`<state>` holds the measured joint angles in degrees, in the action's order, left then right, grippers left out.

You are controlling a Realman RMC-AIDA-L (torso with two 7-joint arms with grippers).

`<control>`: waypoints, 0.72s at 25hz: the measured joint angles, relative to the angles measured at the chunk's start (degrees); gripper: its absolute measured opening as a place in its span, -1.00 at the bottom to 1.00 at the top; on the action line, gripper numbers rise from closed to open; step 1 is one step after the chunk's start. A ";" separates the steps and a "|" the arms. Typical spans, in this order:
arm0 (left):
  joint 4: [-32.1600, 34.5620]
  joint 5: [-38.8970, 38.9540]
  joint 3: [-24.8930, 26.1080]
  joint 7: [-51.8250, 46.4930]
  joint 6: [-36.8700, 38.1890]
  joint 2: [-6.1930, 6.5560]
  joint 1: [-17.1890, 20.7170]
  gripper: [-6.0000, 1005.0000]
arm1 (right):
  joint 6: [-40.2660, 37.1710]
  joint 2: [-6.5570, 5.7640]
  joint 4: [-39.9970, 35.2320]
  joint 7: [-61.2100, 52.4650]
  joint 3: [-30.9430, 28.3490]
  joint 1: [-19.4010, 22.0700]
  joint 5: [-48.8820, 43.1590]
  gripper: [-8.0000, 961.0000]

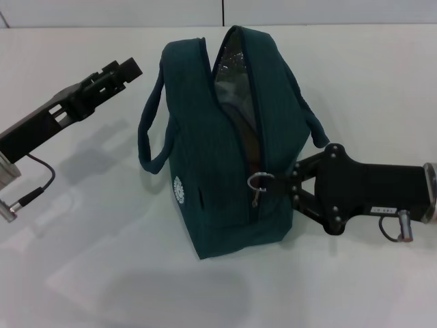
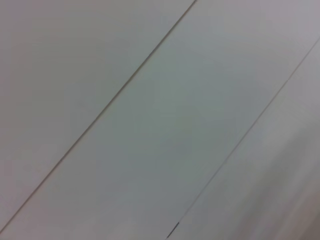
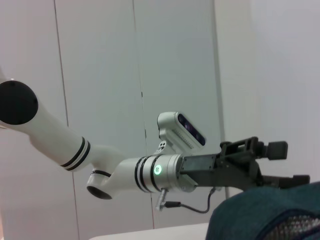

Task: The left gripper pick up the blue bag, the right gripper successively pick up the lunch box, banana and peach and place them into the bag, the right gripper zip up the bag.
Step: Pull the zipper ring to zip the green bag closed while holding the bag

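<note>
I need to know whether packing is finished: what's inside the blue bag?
Through the unzipped far part of the bag, only silver foil lining shows. The rest is covered by fabric, so any contents cannot be seen. The right gripper is at the zipper ring.

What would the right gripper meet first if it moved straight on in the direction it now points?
The zipper ring of the blue bag: the right gripper points at it from close by, probably already touching.

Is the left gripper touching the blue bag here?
Apart. The head view shows white table between the left gripper and the blue bag.
</note>
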<state>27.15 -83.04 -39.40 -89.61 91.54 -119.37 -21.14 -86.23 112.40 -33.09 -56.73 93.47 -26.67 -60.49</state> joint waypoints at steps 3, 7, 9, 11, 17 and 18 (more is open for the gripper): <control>0.01 0.02 0.02 0.46 0.00 -0.02 0.13 0.78 | 0.30 0.04 -0.42 0.05 -0.51 -0.87 0.00 -0.95; -0.09 0.84 0.05 1.32 0.00 -0.07 0.83 0.78 | 0.54 0.27 -1.06 0.05 -1.70 -2.10 -0.04 -0.95; -0.44 1.31 0.07 1.51 0.00 -0.08 1.04 0.78 | 0.55 0.38 -1.60 0.05 -2.36 -2.33 -0.14 -0.95; -0.72 1.48 0.08 1.64 0.00 -0.01 1.23 0.78 | 0.47 0.43 -2.23 0.05 -3.19 -2.40 -0.39 -0.95; -0.78 1.59 0.11 1.68 0.01 0.05 1.36 0.78 | 0.22 0.59 -2.84 0.04 -3.82 -2.50 -1.39 -0.95; -0.78 1.60 0.11 1.69 0.02 0.05 1.36 0.78 | 0.26 0.64 -2.94 0.03 -4.07 -2.49 -1.64 -0.95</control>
<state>26.37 -81.43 -39.29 -87.93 91.56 -119.33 -19.77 -85.97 113.04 -36.03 -56.70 89.39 -29.17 -62.12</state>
